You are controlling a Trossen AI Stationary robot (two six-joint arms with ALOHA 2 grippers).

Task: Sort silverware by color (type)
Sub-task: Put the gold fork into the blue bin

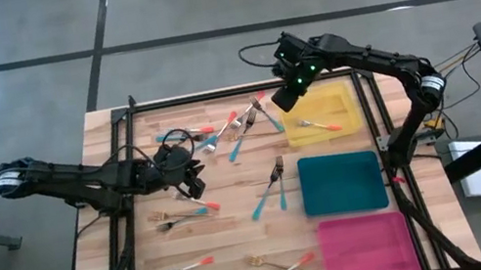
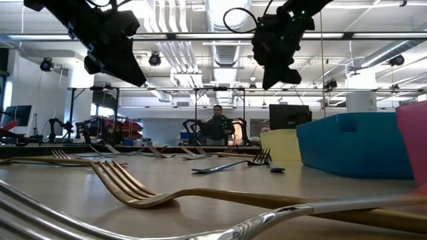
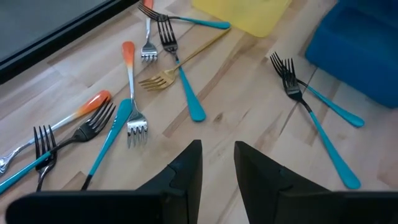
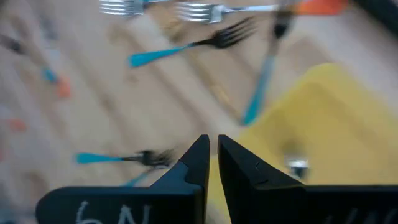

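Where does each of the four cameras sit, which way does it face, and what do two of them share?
High view: above, looking straight down; both arms, the left gripper and right gripper, and the yellow tray show.
Low view: at table-top height, looking level across the forks into the room; both arms hang from above.
Left wrist view: on the left arm, looking past its two parted fingers at teal-handled forks.
Right wrist view: on the right arm, fingers nearly together, over the yellow tray's edge.
Shared: the yellow tray shows in all four.

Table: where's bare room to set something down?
Free: the teal tray and pink tray look empty; bare wood between the middle forks and the bottom rows. Crowded: the fork pile left of the yellow tray, which already holds one fork.
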